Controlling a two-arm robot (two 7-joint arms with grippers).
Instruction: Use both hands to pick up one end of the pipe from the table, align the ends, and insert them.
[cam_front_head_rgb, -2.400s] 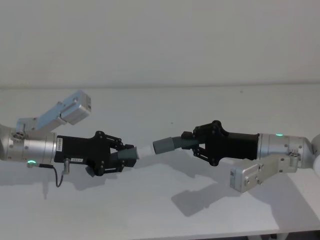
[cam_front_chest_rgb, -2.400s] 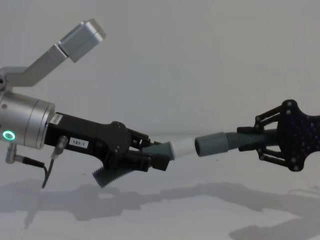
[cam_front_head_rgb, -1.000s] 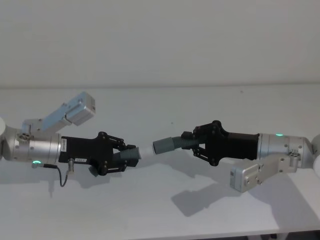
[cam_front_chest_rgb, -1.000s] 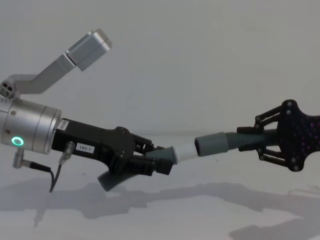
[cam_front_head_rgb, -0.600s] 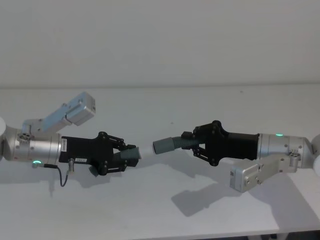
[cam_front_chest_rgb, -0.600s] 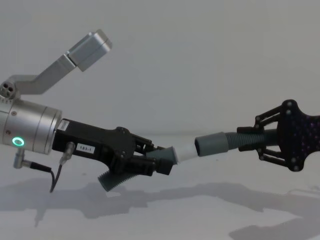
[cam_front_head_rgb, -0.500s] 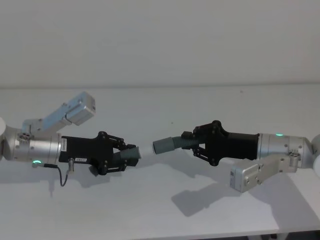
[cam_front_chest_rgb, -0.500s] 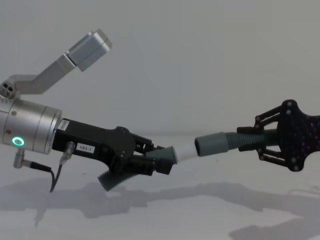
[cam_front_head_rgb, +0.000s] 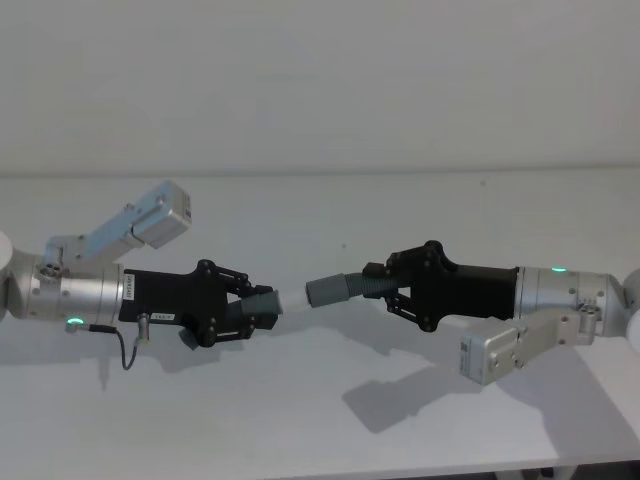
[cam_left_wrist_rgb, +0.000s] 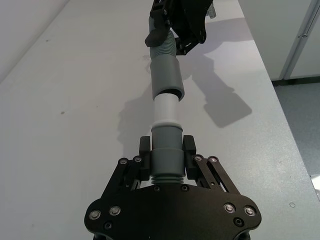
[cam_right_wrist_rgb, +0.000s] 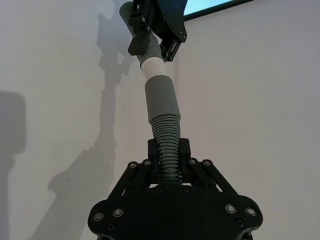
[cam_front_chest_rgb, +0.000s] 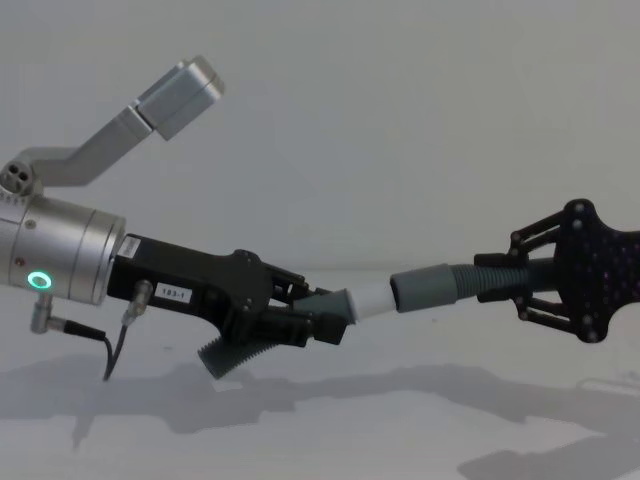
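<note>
My left gripper (cam_front_head_rgb: 256, 309) is shut on the short dark grey pipe piece (cam_left_wrist_rgb: 165, 155), held above the table (cam_front_head_rgb: 320, 400). Its white tip (cam_front_chest_rgb: 372, 298) points right and meets the mouth of the smooth grey cuff (cam_front_chest_rgb: 425, 288); how deep it sits I cannot tell. My right gripper (cam_front_head_rgb: 396, 287) is shut on the ribbed part (cam_right_wrist_rgb: 167, 140) of the longer pipe piece, with the cuff (cam_front_head_rgb: 325, 290) pointing left. The left wrist view shows tip (cam_left_wrist_rgb: 166, 107) and cuff (cam_left_wrist_rgb: 166, 75) nearly in line. The right wrist view shows a slight bend at the joint (cam_right_wrist_rgb: 151, 65).
A plain wall rises behind the table. The table's front edge (cam_front_head_rgb: 300, 470) runs along the bottom of the head view, and its side edge (cam_left_wrist_rgb: 280, 100) drops to the floor. Shadows of both arms lie on the surface below them.
My left gripper has edged to the right with the short piece, bringing the white tip against the cuff. The right arm has stayed still.
</note>
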